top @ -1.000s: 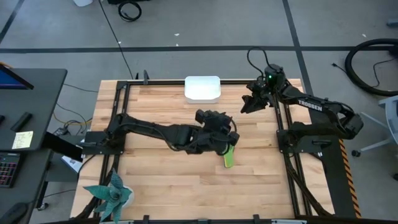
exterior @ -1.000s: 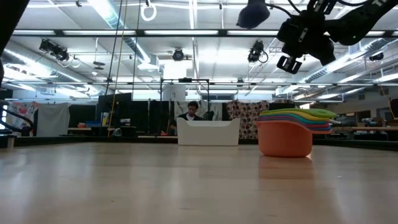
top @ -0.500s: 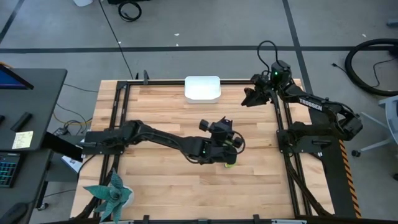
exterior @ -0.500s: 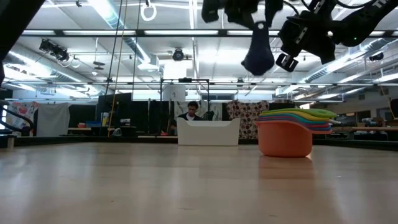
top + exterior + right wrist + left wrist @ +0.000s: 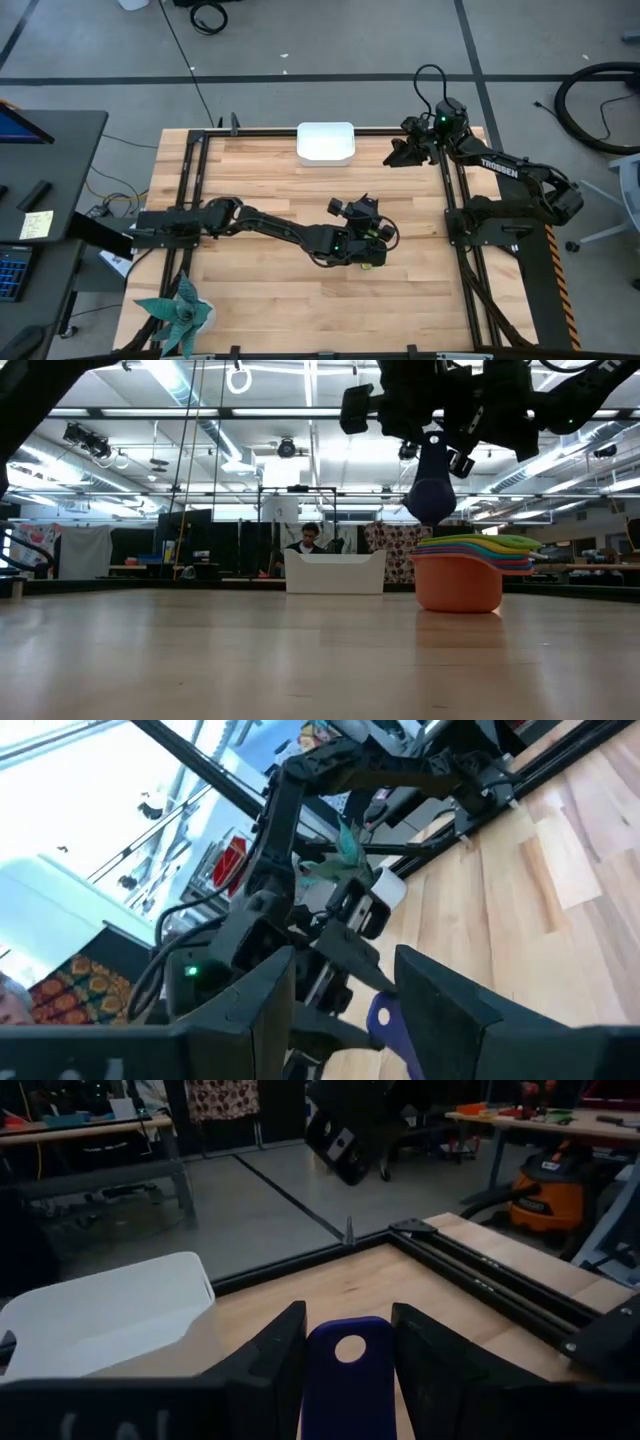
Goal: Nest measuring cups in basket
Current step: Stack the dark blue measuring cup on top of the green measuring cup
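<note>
High view: left gripper [image 5: 365,232] over the stack of measuring cups [image 5: 369,262], right of centre; basket [image 5: 325,143] at far edge; right gripper [image 5: 398,155] parked far right, jaws apart, empty.

Low view: dark blue cup [image 5: 432,495] hanging just above stack.

Left wrist view: fingers [image 5: 270,1352] pinching blue handle.

Risk: off-centre release, cup tipping off stack.

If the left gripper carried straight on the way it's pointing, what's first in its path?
Judging by its wrist view, the left gripper, holding the dark blue cup, points toward the table's far edge rail, just right of the white basket. Nothing else shows before it; depth is uncertain.
</note>
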`<state>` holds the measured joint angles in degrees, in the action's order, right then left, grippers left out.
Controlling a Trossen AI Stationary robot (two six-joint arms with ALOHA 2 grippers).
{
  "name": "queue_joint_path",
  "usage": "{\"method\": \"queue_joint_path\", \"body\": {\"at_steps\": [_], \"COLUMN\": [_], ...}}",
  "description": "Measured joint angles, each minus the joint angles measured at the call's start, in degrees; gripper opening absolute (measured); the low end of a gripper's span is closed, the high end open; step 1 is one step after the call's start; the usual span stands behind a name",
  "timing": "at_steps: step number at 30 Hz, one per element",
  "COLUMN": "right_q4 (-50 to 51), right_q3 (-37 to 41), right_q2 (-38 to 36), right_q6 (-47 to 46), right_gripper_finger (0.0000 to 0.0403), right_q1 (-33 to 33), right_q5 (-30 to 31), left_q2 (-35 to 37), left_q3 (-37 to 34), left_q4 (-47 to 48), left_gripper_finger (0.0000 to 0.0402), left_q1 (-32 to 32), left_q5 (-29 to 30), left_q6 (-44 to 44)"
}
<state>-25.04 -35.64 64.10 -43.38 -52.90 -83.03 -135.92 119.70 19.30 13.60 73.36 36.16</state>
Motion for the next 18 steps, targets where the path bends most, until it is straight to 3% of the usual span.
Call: {"method": "queue_joint_path", "body": {"at_steps": [11,18], "right_q4": [2.74,11.66], "right_q3": [0.00,0.00], "right_q2": [0.02,0.02], "right_q6": [1.48,9.61], "right_gripper_finger": [0.0177,0.0177], "right_q1": [4.22,7.90], "right_q5": [1.90,0.62], "left_q2": [0.05,0.16], "left_q3": [0.00,0.00], "left_q4": [-7.16,-7.06], "left_gripper_finger": [0.0132,0.0132], "left_q1": [-0.70,-1.11], "left_q5": [0.00,-0.07], "left_q6": [-8.71,-9.51]}}
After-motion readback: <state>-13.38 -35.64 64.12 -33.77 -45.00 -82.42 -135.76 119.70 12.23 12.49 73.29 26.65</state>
